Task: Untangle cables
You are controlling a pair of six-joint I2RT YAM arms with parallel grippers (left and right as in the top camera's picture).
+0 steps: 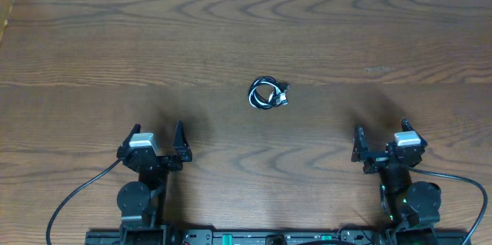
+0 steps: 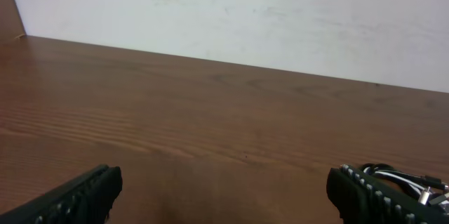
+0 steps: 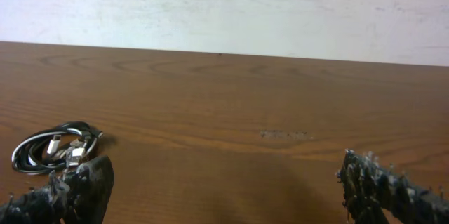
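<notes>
The cables (image 1: 267,94), a small black-and-white coil with no clear long axis, lie mid-tabletop (image 1: 92,45), ahead of both arms. They sit to the right of the left jaws and to the left of the right jaws, about equally near each. Both pairs gape apart, empty.

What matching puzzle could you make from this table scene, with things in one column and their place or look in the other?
Things:
1. cables
2. left gripper
3. right gripper
4. table

Descriptions:
A. open, on the robot's right side
B. black and white, looped together mid-table
C. brown wood grain
D. open, on the robot's left side

Pairs: 1-B, 2-D, 3-A, 4-C
</notes>
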